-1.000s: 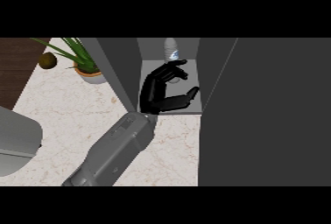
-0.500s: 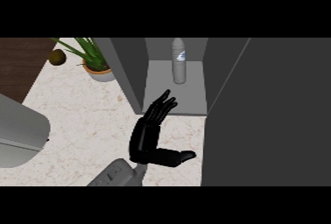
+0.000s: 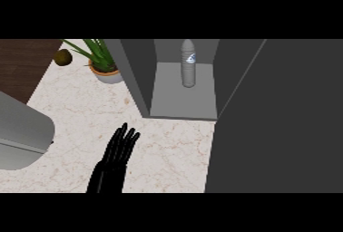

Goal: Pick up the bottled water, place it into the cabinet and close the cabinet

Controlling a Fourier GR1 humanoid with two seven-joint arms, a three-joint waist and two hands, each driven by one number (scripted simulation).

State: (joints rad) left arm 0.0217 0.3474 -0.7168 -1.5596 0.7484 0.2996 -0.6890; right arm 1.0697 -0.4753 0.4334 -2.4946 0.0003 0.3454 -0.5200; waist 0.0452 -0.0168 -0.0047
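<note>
— Hand position versus the last frame?
— Left hand has pulled back from the cabinet to the counter's near edge, fingers straight, holding nothing.
— Bottle?
— Bottle stands upright at the back of the cabinet, door open alongside; bare counter lies between hand and cabinet.

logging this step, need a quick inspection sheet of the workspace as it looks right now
surface: marble counter, pale and veined
job's things: bottled water upright inside the cabinet; cabinet door open
clutter: potted plant left of the cabinet; small brown round object beside it; grey appliance at the view's left edge
hands: one hand over the counter, fingers straight, holding nothing; which hand, cannot tell; the other nothing seen
cables: nothing seen
surroundings: dark wood beyond the counter, upper left
</note>
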